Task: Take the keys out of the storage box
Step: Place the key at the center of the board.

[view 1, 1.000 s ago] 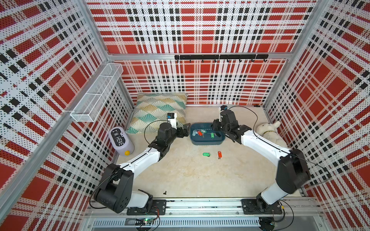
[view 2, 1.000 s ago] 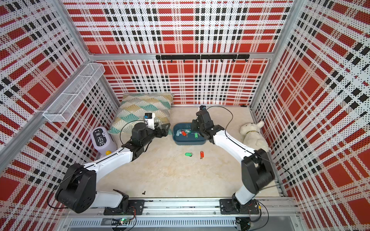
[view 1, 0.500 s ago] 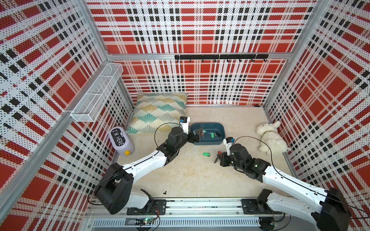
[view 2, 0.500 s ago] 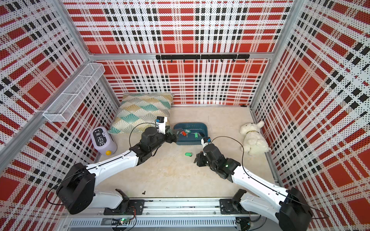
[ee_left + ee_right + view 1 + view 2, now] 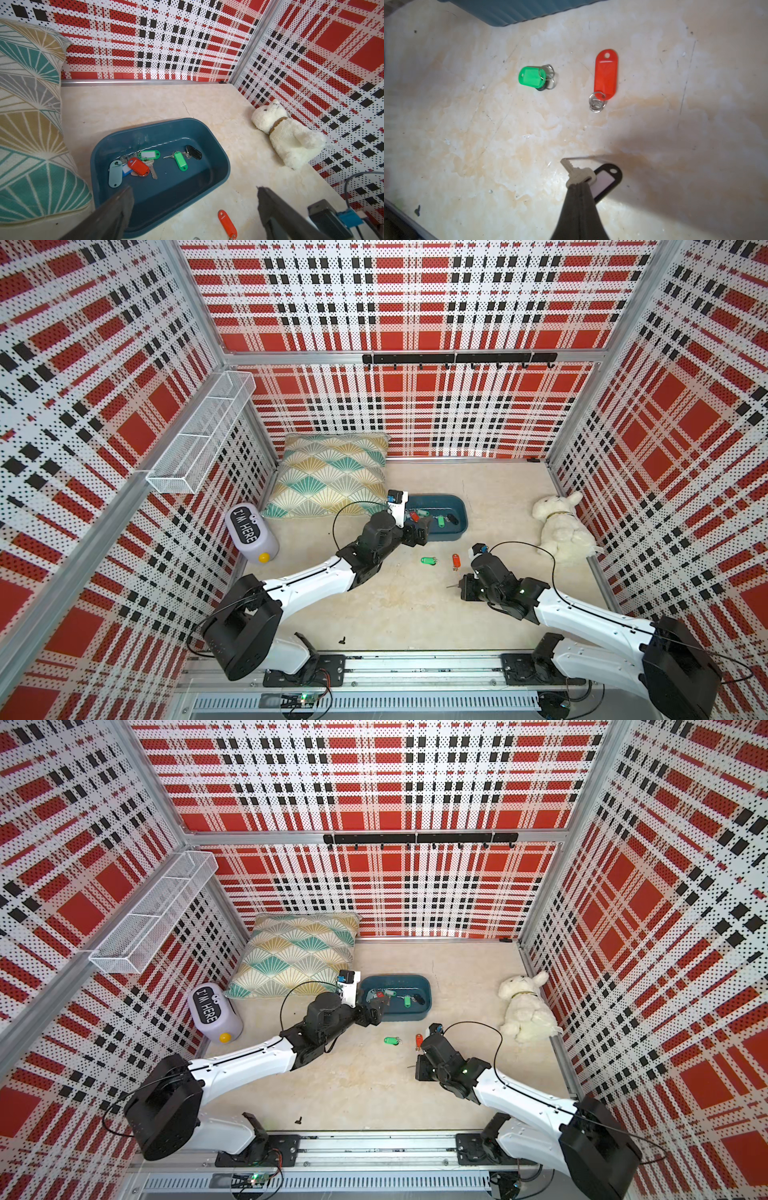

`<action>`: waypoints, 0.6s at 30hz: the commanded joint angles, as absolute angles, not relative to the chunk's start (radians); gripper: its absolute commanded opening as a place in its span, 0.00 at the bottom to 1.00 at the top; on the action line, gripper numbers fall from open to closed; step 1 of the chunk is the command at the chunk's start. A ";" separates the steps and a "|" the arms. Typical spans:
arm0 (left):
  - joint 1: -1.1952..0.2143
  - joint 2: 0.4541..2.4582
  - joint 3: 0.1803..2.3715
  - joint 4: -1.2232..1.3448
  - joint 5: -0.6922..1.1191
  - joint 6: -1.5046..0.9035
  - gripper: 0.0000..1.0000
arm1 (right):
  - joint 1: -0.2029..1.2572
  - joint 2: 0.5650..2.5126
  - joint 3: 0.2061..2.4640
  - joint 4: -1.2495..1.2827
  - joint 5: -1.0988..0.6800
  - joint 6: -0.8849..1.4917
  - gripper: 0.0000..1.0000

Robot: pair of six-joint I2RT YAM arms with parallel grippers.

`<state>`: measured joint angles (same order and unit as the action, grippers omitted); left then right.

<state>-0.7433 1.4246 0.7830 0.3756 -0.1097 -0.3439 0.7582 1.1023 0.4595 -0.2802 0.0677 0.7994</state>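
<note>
The right gripper [image 5: 578,187] is squeezed shut on a black-tag key [image 5: 606,178]. It pinches the metal part, and the tag sticks out behind. It hangs over the table [image 5: 467,135], well away from the storage box [image 5: 176,191]. Just past it lie a green-tag key [image 5: 532,78] and a red-tag key [image 5: 606,74], both flat on the table and out of the box. I think the job right now is to put this key down. To do it well, the gripper should go low, close to the table, and pick a bare spot beside the other two, not on top of them. Then it should open up all the way, so the key slips free and does not bounce. The left gripper [image 5: 192,188] is wide open with nothing in it, at the near edge of the box. One finger looks to be over the box and the other outside its wall. More keys [image 5: 138,166] wait inside, most of them bunched at the end by the cushion [image 5: 31,104]. Both fingers should be inside the wall before that gripper dips in, or it may bump the rim.
</note>
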 commanded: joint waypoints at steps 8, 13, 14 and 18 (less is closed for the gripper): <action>-0.767 1.507 0.852 0.387 -0.133 -0.347 0.99 | 0.765 1.109 0.399 -0.232 0.079 0.822 0.00; -0.770 1.535 0.870 0.382 -0.137 -0.347 0.99 | 0.765 1.154 0.400 -0.206 0.064 0.804 0.09; -0.770 1.538 0.873 0.381 -0.138 -0.347 0.99 | 0.765 1.159 0.402 -0.204 0.064 0.802 0.10; -0.770 1.555 0.888 0.369 -0.149 -0.345 0.99 | 0.765 1.168 0.415 -0.194 0.043 0.779 0.33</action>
